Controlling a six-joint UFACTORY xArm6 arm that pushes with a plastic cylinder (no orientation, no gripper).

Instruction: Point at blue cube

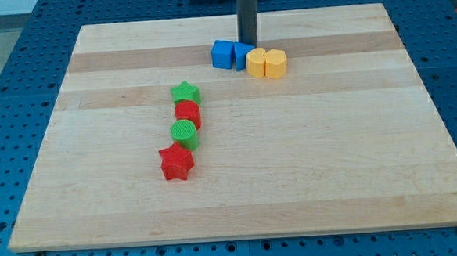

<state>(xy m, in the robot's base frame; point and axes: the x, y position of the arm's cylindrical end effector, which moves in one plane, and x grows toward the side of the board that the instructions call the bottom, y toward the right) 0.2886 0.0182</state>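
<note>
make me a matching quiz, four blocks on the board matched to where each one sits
Blocks:
1. green star
2. red star
3. blue cube
4. green cylinder

Places:
A. bottom end of the column of four blocks
B. left end of the row near the view's top
C. top end of the column
D. in the column, directly above the red star

My tip sits just behind the blue blocks.

Pairs: 1-C, 2-A, 3-B, 4-D
</note>
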